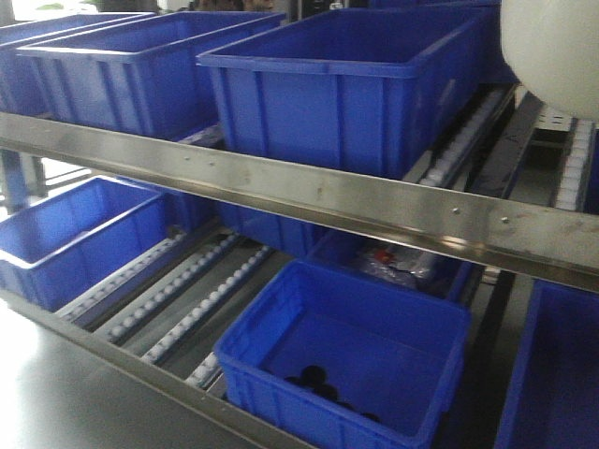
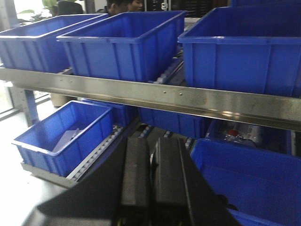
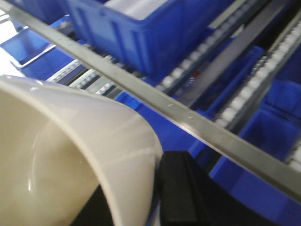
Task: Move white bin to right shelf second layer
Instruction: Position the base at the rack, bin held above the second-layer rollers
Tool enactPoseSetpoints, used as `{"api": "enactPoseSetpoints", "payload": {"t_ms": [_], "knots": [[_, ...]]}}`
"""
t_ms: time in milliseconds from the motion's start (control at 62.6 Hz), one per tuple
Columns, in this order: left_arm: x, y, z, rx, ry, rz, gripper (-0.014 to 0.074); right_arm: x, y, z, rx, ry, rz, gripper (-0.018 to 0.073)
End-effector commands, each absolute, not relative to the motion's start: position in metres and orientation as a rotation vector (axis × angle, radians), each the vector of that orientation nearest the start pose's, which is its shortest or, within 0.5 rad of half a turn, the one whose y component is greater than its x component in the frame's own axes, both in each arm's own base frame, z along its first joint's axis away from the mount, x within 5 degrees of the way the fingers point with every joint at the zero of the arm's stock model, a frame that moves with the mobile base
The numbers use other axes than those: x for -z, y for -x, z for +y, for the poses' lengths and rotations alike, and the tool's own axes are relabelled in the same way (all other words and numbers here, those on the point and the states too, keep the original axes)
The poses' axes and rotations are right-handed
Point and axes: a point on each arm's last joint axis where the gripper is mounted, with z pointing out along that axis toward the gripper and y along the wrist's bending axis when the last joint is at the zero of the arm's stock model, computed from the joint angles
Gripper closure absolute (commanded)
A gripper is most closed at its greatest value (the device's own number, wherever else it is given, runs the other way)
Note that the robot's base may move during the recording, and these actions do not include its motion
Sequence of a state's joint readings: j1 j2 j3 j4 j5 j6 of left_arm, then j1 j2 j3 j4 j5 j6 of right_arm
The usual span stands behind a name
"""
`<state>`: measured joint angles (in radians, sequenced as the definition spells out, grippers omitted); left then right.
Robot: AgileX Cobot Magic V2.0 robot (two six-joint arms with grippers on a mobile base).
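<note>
Lining the shelf (image 1: pixel 281 182), blue crates (image 1: pixel 356 84) neighbour white bin (image 1: pixel 552 47).

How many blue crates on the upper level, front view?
3 crates along the front: one far left, one middle, one right, left of the white bin. Others may sit hidden behind.

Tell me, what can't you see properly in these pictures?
Front view: the white bin is cut off by the top right corner, so only a rounded part shows.
Right wrist view: the bin's wall hides most of the right fingers, so the grip is unclear.
Front view: the dark bits in the near blue crate are too small to name.
Left wrist view: a person is cut off by the top edge.
</note>
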<state>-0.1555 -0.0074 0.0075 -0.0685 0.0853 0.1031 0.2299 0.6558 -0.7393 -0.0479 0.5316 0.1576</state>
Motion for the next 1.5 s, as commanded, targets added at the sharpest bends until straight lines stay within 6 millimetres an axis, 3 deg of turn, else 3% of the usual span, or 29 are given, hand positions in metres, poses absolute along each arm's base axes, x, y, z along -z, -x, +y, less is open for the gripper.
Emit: {"api": "enactPoseSetpoints", "payload": {"t_ms": [0,1487], "knots": [[-0.1994,-0.0558,-0.009,0.107,-0.139,1.501,0.0512,-0.3774,-0.1268,0.0267,-0.219,0.085,1.802,0.0502],[-0.1994,-0.0558,-0.009,0.107,-0.139,1.501,0.0512,-0.3774,-0.1268,0.0267,-0.219,0.085,1.801,0.0502]]}}
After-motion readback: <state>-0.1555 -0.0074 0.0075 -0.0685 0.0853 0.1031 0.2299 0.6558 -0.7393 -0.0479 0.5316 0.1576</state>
